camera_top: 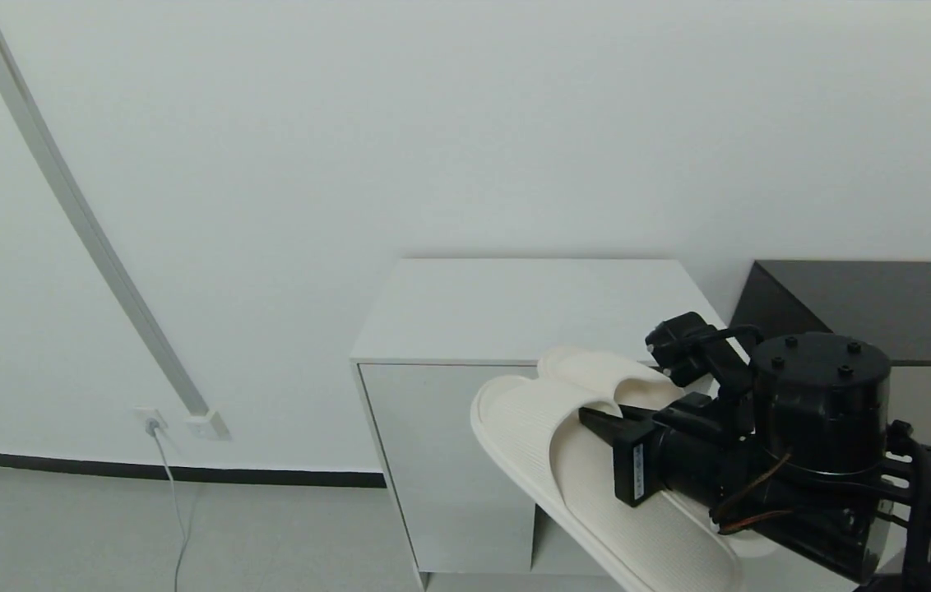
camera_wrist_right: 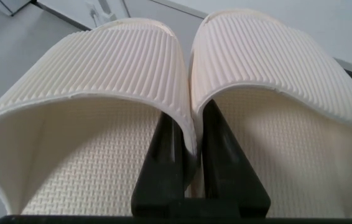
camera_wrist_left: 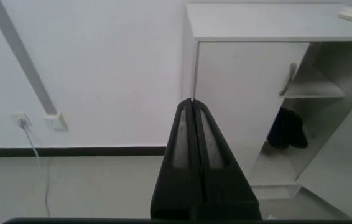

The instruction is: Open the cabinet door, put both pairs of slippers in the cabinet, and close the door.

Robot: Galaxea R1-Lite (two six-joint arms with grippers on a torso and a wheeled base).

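My right gripper is shut on a cream ribbed pair of slippers, pinching their two inner edges together. It holds them in the air in front of the white cabinet. In the left wrist view the cabinet's left door with its bar handle is closed. The right half stands open, showing a shelf. A dark shape that looks like slippers lies in the lower compartment. My left gripper is shut on nothing, off to the cabinet's left.
A dark-topped unit stands right of the cabinet. On the wall to the left are a grey slanted strip and a socket with a cable hanging to the floor. The open right door panel juts out.
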